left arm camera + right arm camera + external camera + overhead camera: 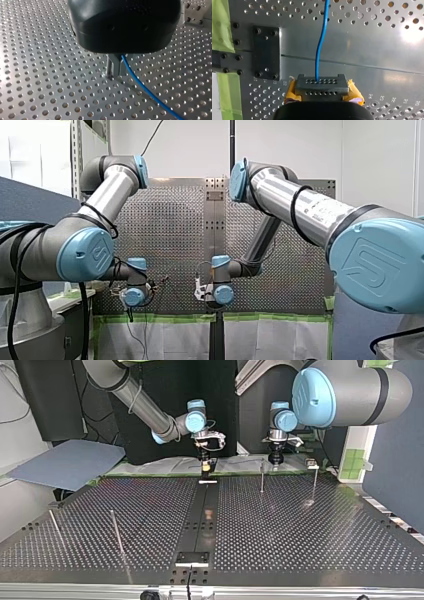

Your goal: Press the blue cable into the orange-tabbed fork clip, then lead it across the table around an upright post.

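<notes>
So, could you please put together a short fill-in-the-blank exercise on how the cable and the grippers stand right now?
1. My left gripper is shut on the ____ cable.
2. In the right wrist view, strips of ____ tape lie at the table's edge near the black plate.
3. In the top view, the upright post closest to the table's dark middle strip stands near my ____ gripper.
Missing words: blue; green; left.
</notes>
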Motion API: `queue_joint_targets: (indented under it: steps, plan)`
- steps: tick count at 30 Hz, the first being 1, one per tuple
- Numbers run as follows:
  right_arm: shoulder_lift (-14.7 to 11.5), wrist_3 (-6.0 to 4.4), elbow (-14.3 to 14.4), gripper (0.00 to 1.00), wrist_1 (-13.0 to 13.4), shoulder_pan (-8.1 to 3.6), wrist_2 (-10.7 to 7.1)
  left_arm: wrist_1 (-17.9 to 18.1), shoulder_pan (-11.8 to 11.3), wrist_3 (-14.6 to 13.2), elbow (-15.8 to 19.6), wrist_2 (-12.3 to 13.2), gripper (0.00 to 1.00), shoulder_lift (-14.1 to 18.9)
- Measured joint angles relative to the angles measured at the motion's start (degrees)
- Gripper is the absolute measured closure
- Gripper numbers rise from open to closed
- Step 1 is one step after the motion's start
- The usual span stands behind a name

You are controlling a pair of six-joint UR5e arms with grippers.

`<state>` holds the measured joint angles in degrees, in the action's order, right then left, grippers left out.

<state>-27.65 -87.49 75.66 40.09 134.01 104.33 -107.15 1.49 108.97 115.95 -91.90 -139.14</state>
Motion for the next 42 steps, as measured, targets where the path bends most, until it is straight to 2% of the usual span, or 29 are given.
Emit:
queue_joint_targets:
  steps: [10,17,24,34,36,37,39,40,42]
  plan:
    - [0.0,-0.21,-1.6,1.00,-0.6,-1.41,0.08,-5.2,-0.6,1.1,-2.8,0.1,1.00,0.0]
    - [0.0,-0.25,-3.5,1.00,-1.4,-2.28,0.06,-7.3,-1.2,1.7,-4.2,1.0,1.00,0.0]
    - [0.0,-0.24,-5.7,1.00,-1.8,-3.64,-0.19,-9.4,-1.5,1.3,-6.3,1.2,1.00,0.0]
    - [0.0,-0.25,-6.2,1.00,-2.1,-4.63,-0.73,-11.8,-1.6,0.9,-8.6,0.9,1.00,0.0]
    - [0.0,-0.21,-6.2,1.00,-2.2,-4.65,-0.76,-11.9,-1.7,0.3,-8.6,1.0,0.86,0.0]
    - [0.0,-0.19,-6.2,1.00,-2.2,-4.65,-0.77,-11.9,-1.7,-0.2,-8.6,1.1,0.86,0.0]
    - [0.0,-0.13,-6.2,1.00,-2.3,-4.66,-0.78,-12.2,-1.7,-1.1,-8.6,1.4,0.58,0.0]
    - [0.0,-0.11,-6.2,1.00,-2.3,-4.66,-0.78,-12.5,-1.7,-1.6,-8.6,1.6,0.58,0.1]
    - [0.0,-0.08,-6.2,1.00,-2.4,-4.67,-0.79,-12.9,-1.8,-2.3,-8.6,2.0,0.36,0.1]
